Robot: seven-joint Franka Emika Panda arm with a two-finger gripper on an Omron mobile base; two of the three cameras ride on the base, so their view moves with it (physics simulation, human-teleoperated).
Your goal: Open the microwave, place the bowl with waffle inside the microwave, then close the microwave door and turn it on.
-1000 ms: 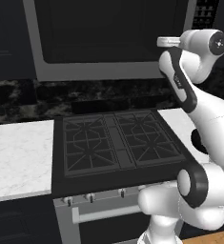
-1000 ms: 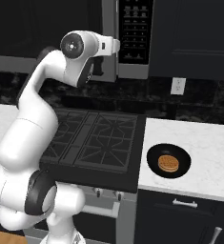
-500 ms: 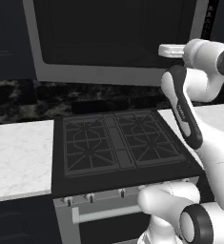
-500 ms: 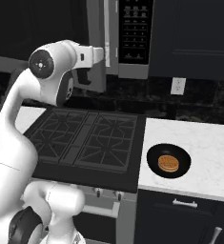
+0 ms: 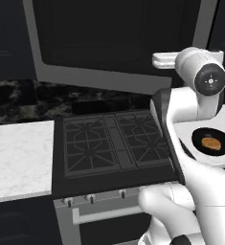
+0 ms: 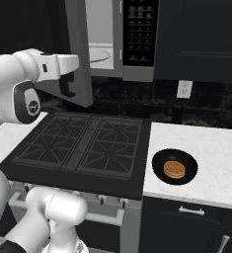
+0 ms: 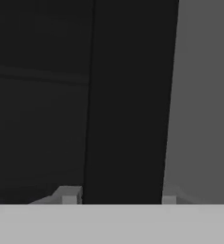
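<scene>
The microwave hangs above the black gas stove, and its door stands swung out toward the left. In the right base view the cavity is exposed, pale inside, with a round turntable plate on its floor and the black keypad strip at the right. The microwave door fills the upper part of the left base view, its dark glass window framed in grey steel, tilted out over the stove.

The gripper is up at the free edge of the door, at the end of the white arm's horizontal wrist. In the hand view a dark vertical bar, probably the door handle, runs between the 2 small finger tips, with the grey door frame to its right. The jaws stand partly apart on either side of that bar; the view is too close and dim to say whether the pads actually press on it, so I cannot tell if it is gripped or merely straddled.

The bowl sits on the white marble counter just right of the stove, well apart from the gripper and below the microwave's right side. The waffle lies flat inside it, a golden-orange disc with a grid pattern. The bowl also appears past the arm's elbow in the left base view. A wall outlet is on the dark backsplash above the counter.
</scene>
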